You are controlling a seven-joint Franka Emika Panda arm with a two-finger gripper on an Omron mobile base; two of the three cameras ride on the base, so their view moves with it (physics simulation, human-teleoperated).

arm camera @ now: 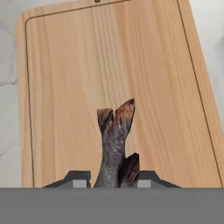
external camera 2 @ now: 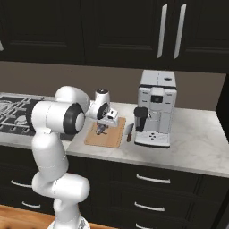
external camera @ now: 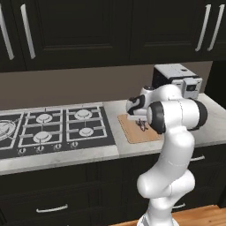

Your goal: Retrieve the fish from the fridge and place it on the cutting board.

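A small dark grey-silver fish (arm camera: 114, 144) hangs tail-out between my two fingertips, directly over the light-brown wooden cutting board (arm camera: 65, 96). My gripper (arm camera: 114, 178) is shut on the fish. In the base views the gripper (external camera: 142, 124) (external camera 2: 102, 129) hovers just above the cutting board (external camera: 132, 132) (external camera 2: 115, 136) on the counter, with the fish (external camera: 143, 126) (external camera 2: 101, 130) a dark speck beneath the hand. The fridge is out of view.
A black gas hob (external camera: 53, 126) lies left of the board. A knife (external camera 2: 129, 132) rests just right of the board, and a white coffee machine (external camera 2: 155, 107) stands beyond it. Dark cabinets hang above the grey marble counter (external camera 2: 197, 147).
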